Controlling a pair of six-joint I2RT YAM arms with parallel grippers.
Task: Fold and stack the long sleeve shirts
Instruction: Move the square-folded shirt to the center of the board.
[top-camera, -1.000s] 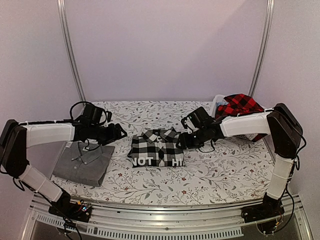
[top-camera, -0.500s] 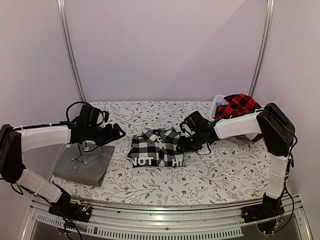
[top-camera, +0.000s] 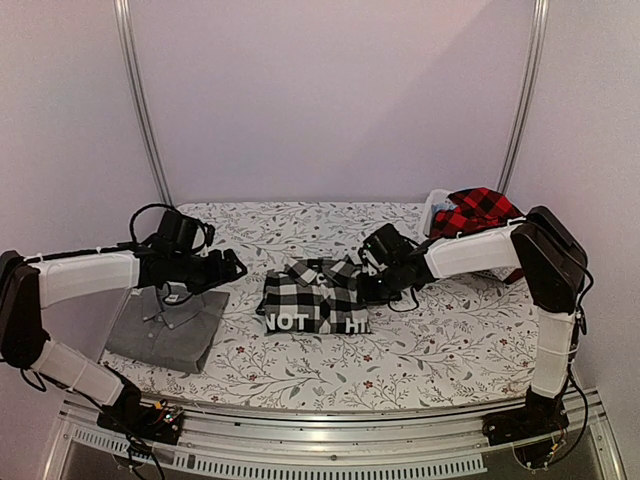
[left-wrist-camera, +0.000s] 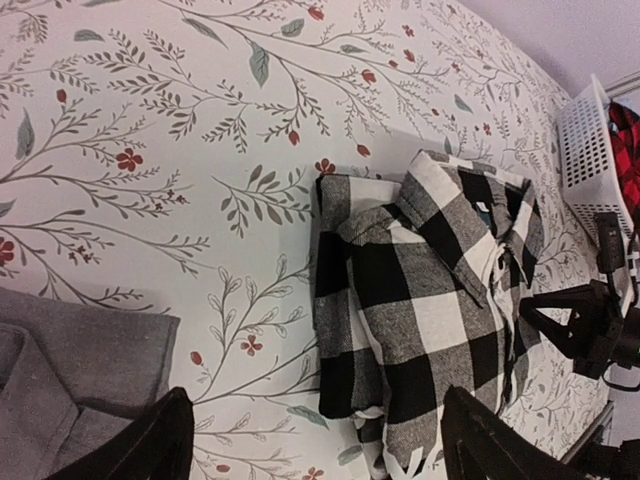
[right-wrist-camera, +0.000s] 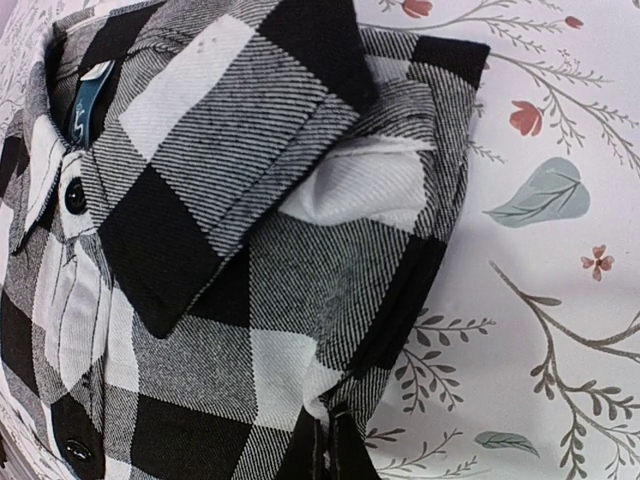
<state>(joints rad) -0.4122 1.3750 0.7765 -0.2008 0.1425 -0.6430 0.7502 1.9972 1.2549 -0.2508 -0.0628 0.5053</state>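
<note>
1. At the middle of the table (top-camera: 430, 340): the black-and-white check shirt (top-camera: 315, 297), folded to a compact rectangle, collar at the far end, white lettering at the near edge.
2. Left of the check shirt, close to it: the grey shirt (top-camera: 170, 325), folded, collar showing.
3. Far right of the check shirt: the red-and-black check shirt (top-camera: 478, 210), heaped unfolded on the white basket (top-camera: 437, 205).
4. Right gripper (top-camera: 368, 288): at the check shirt's right edge, low on the cloth, fingers pressed together. Fabric is caught between them.
5. Left gripper (top-camera: 235, 268): above the table, between the check shirt and the grey one, fingers spread wide, holding nothing.
6. Arm pose: both forearms reach inward nearly level, wrists facing each other across the check shirt.
7. Step in hand, as judged: gripping the folded check shirt to drag it right, before stacking.
8. Next move, as judged: slide the bundle a little to the right across the table without unfolding. The red shirt remains to be done.
</note>
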